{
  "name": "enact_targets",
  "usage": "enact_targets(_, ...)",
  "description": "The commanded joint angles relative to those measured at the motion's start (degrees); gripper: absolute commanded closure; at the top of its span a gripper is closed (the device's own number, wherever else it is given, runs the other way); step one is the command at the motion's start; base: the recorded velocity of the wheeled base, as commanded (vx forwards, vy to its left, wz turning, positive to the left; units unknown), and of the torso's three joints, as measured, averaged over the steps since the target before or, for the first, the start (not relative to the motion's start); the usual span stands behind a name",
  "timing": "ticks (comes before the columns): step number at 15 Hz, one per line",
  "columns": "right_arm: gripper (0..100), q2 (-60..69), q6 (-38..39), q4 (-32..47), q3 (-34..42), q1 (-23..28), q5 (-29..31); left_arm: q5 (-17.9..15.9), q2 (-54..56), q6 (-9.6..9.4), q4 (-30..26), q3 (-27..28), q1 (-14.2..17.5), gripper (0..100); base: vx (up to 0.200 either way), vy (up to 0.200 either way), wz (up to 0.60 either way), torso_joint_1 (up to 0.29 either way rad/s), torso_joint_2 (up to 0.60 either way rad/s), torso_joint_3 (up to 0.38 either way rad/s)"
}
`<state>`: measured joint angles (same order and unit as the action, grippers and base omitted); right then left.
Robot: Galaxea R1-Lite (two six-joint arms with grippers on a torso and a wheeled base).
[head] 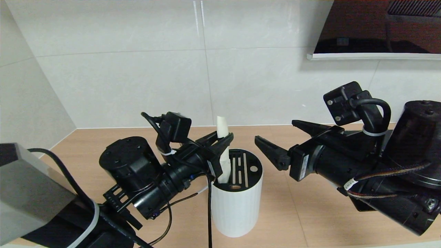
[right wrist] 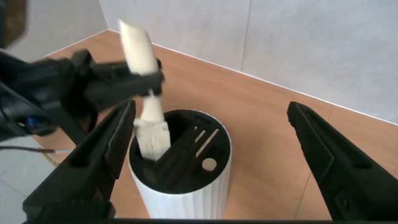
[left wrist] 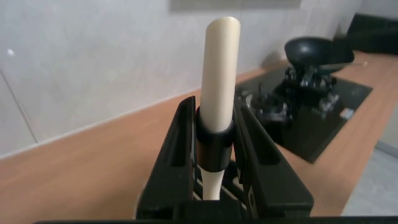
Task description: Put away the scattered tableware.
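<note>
A white ribbed cylindrical holder [head: 236, 203] with a black slotted top [right wrist: 186, 152] stands on the wooden counter. A cream-handled utensil [head: 223, 151] stands upright with its lower end in a slot of the holder. My left gripper [head: 222, 143] is shut on the cream handle [left wrist: 219, 93], just above the holder's top. Its fingers [left wrist: 180, 149] press the handle's black collar from both sides. My right gripper [head: 279, 141] hangs open to the right of the holder, with nothing between its fingers [right wrist: 109, 152].
The wooden counter [head: 310, 193] runs back to a white tiled wall. A black stovetop with a dark pan [left wrist: 317, 53] lies farther along the counter. A range hood [head: 375, 31] hangs at the upper right. Cables [head: 168, 220] trail beside the holder.
</note>
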<state>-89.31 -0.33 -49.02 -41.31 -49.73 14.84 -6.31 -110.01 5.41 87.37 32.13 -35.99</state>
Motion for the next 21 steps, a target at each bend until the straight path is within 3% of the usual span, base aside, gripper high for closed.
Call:
enact_targets(1,0,-0.2,0.0,0.0,0.0,0.0,0.0,0.0,-1.0,-0.05,0.0,-0.2,0.0,100,0.000,0.000,0.00,0.000,0.00,0.000)
enact_targets(5,0,-0.5,0.1,0.0,0.0,0.0,0.0,0.4,-1.3,-0.23,-0.2,-1.1,-0.1,100,0.000,0.000,0.00,0.000,0.00,0.000)
enact_targets(6,0,-0.5,0.0,0.0,0.0,0.0,0.0,0.4,-1.2,-0.67,-0.2,-1.1,-0.2,0,0.000,0.000,0.00,0.000,0.00,0.000)
enact_targets(14,0,-0.9,0.1,-0.1,0.0,0.0,0.0,1.7,0.5,-0.93,0.2,-1.1,-0.2,0,0.000,0.000,0.00,0.000,0.00,0.000)
enact_targets(17,0,0.1,0.1,-0.2,0.0,0.2,0.1,1.7,9.8,-0.84,0.2,-1.9,-0.2,0,0.000,0.000,0.00,0.000,0.00,0.000)
enact_targets(18,0,0.6,0.2,-0.2,-0.1,1.5,0.2,1.7,13.9,-0.84,-1.2,-2.3,-0.1,0,0.000,0.000,0.00,0.000,0.00,0.000)
enact_targets(19,0,1.6,0.2,-0.3,0.3,5.8,0.3,1.7,23.6,-0.84,-8.1,-3.8,0.1,0,0.000,0.000,0.00,0.000,0.00,0.000)
enact_targets(21,0,4.9,0.2,-1.8,1.6,8.2,0.2,1.6,33.7,-0.84,-18.8,-5.5,1.2,0,0.000,0.000,0.00,0.000,0.00,0.000)
